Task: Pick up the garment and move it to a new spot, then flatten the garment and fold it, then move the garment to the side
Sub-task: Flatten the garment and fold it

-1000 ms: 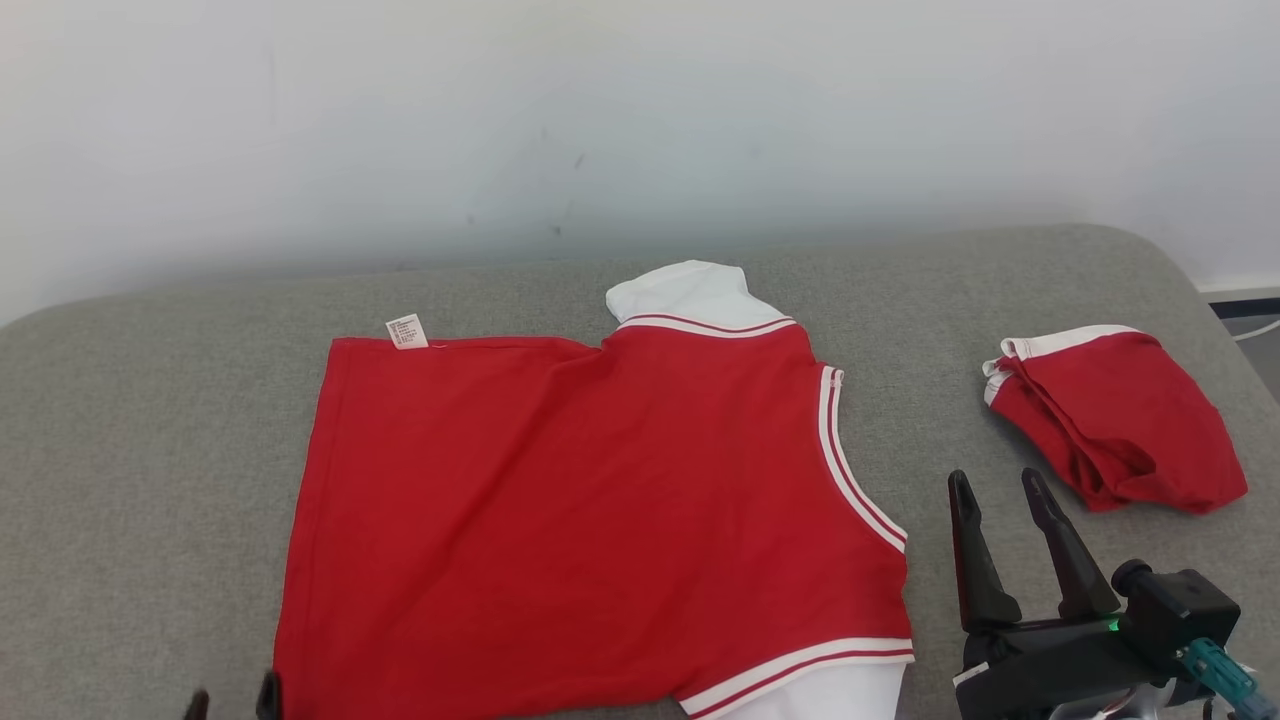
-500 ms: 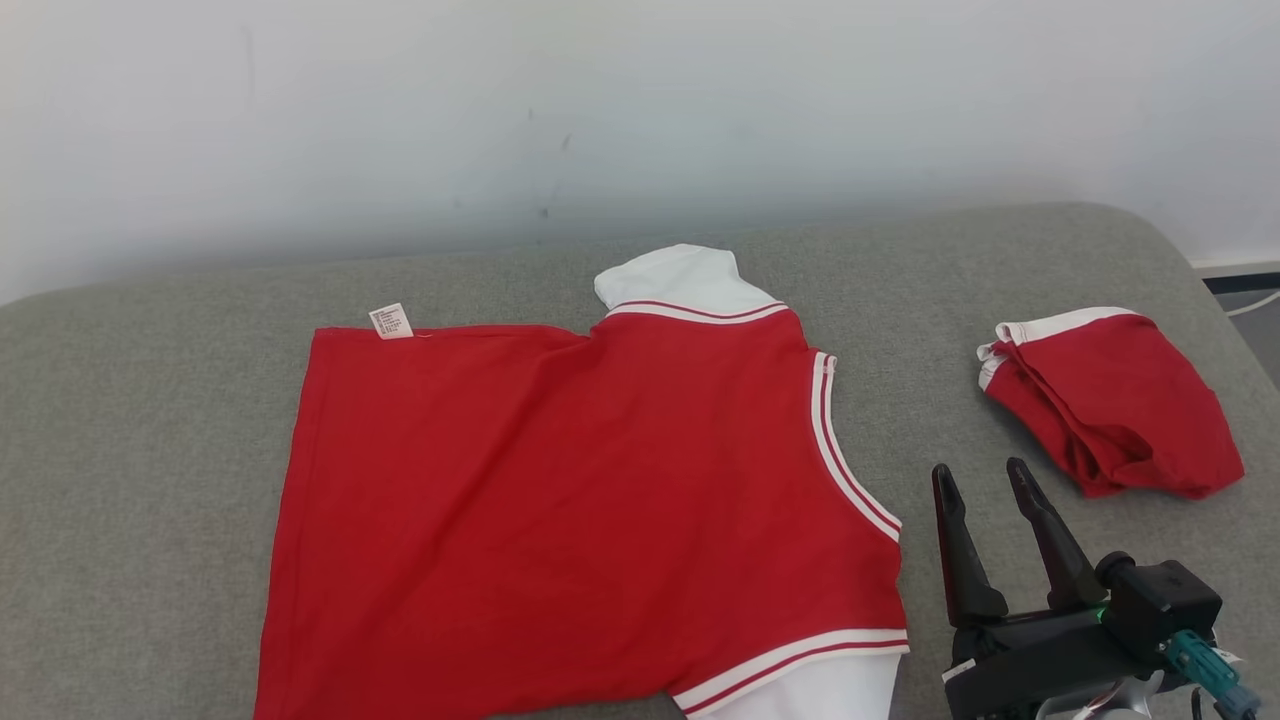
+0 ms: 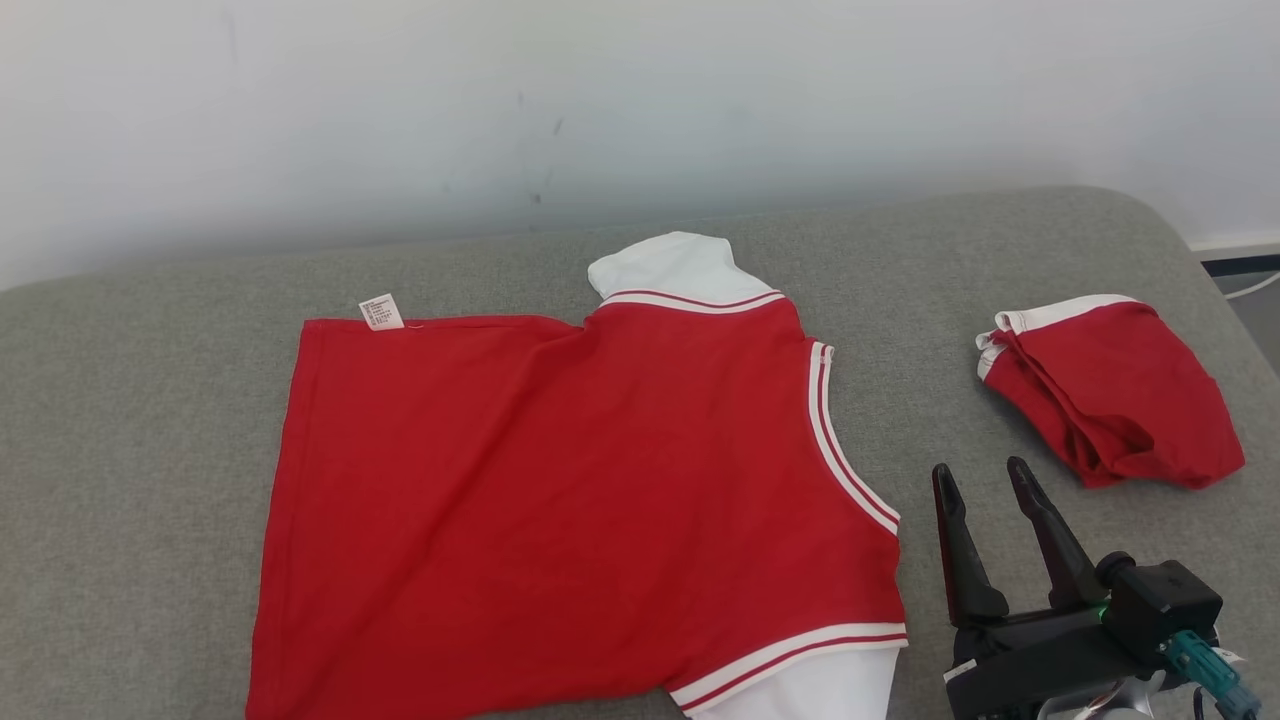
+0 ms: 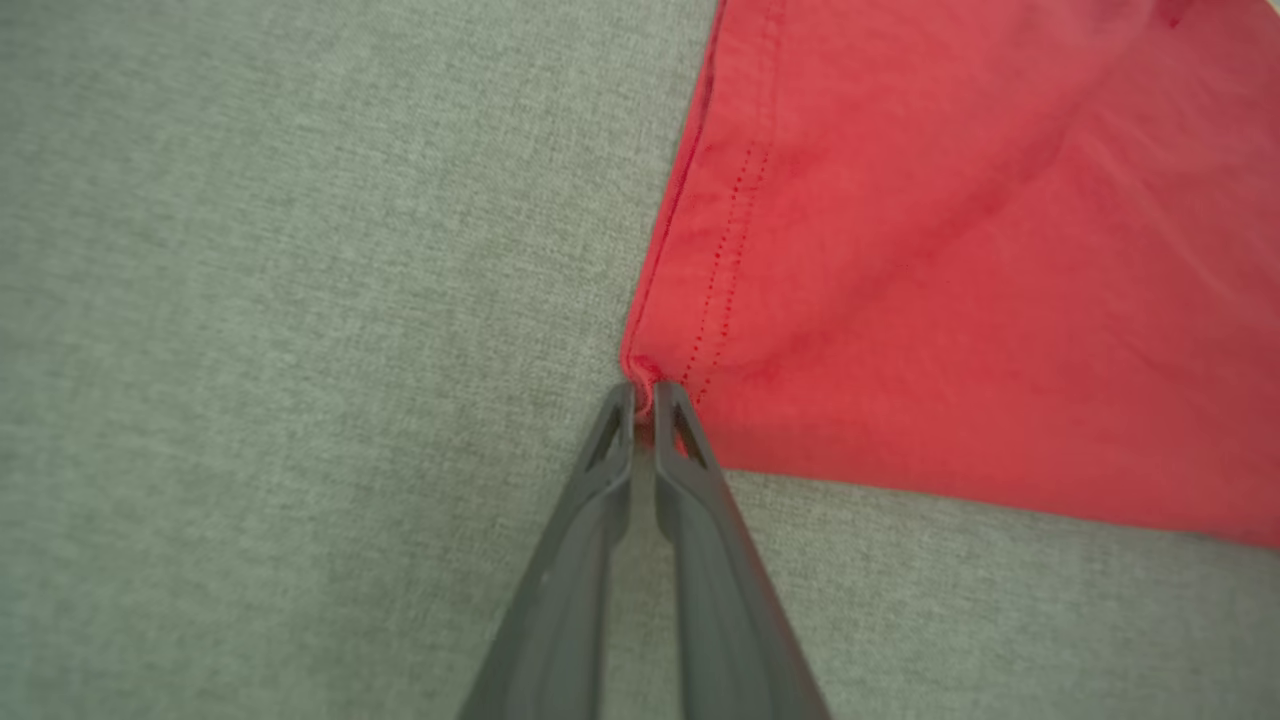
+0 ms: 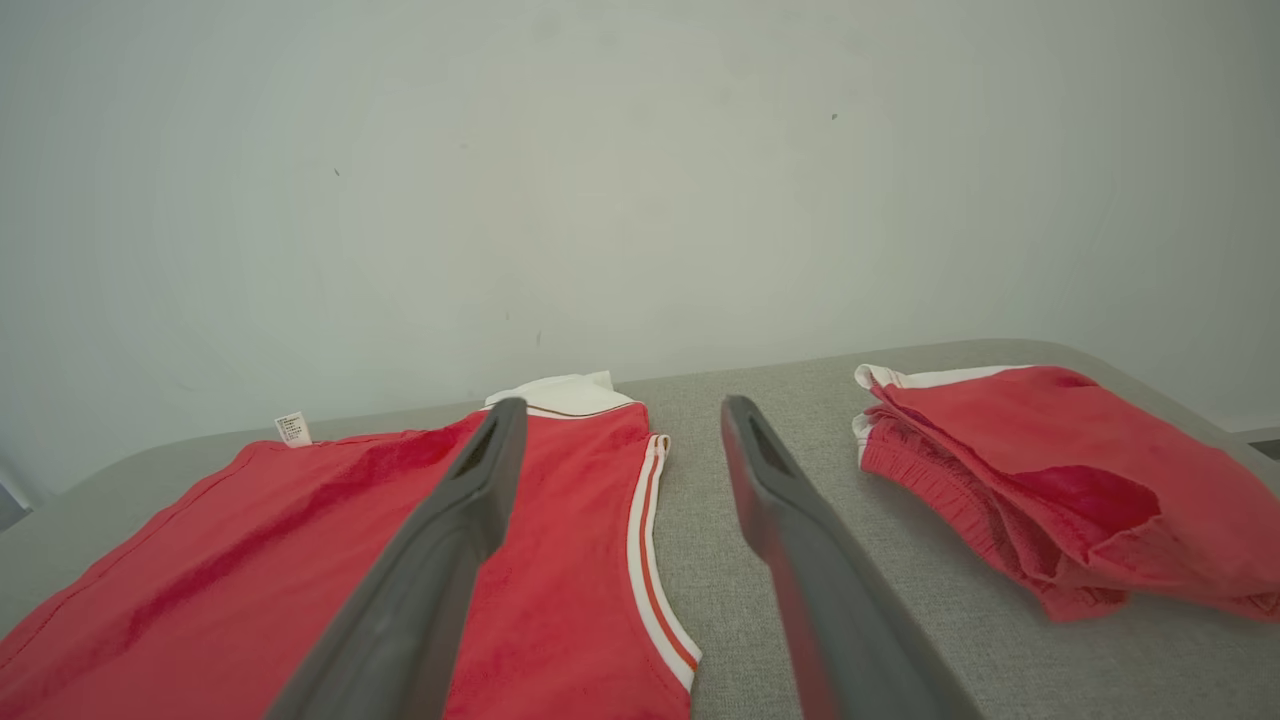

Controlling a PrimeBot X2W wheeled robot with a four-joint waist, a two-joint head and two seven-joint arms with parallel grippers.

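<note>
The red short-sleeved shirt with white sleeves and striped trim (image 3: 560, 480) is lying spread out on the grey fabric-covered counter (image 3: 140, 400), near its middle. It is looking largely flat, with only faint ripples, so the moving and most of the flattening appear done. No fold is showing yet, and the fold and the shift aside are left.

The left claw (image 4: 643, 395) is pinching the shirt's near hem corner, clenched on the stitched edge. The right claw (image 3: 978, 470) is hovering released just beside the neckline, grasping nothing.

The shirt's long axis is running side to side. Its neck is pointing to the robot's right and its hem to the left, with one sleeve far and one near.

A bunched red garment with white trim (image 3: 1110, 390) is sitting well apart on the right.
</note>
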